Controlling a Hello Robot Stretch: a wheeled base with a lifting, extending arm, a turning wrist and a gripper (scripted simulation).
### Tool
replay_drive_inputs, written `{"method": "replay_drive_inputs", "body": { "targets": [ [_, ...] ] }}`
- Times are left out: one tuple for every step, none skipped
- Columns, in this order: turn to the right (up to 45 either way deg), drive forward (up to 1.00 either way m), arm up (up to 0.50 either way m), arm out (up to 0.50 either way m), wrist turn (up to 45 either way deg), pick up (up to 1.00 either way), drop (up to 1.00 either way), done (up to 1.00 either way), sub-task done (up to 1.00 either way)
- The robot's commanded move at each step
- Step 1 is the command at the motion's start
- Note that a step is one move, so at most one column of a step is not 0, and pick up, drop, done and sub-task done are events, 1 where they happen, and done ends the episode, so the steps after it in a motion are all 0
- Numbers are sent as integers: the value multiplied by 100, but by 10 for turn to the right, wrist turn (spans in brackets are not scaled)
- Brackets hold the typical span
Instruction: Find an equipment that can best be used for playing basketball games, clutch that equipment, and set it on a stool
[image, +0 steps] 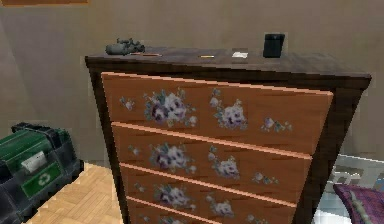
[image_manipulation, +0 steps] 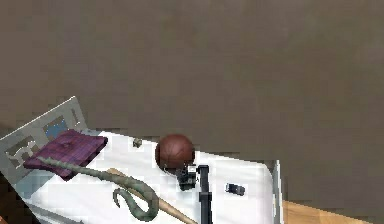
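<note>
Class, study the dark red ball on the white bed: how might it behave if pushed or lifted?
Being round, the ball would probably roll at a nudge. The bed looks flat, so it might travel far. Its wide curve may resist gripping.

Whether the pincer (image_manipulation: 185, 177) holds the ball (image_manipulation: 174, 150) cannot be told.

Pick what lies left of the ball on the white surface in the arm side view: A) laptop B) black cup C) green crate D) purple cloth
D: a folded purple cloth lies on the white surface, to the left of the reddish-brown ball.
</note>
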Motion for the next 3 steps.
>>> {"method": "replay_drive_inputs", "body": {
  "targets": [
    [0, 0, 50, 0, 0, 0, 0, 0, 0],
    [0, 0, 0, 0, -450, 0, 0, 0, 0],
    [0, 0, 0, 0, -450, 0, 0, 0, 0]
  ]
}}
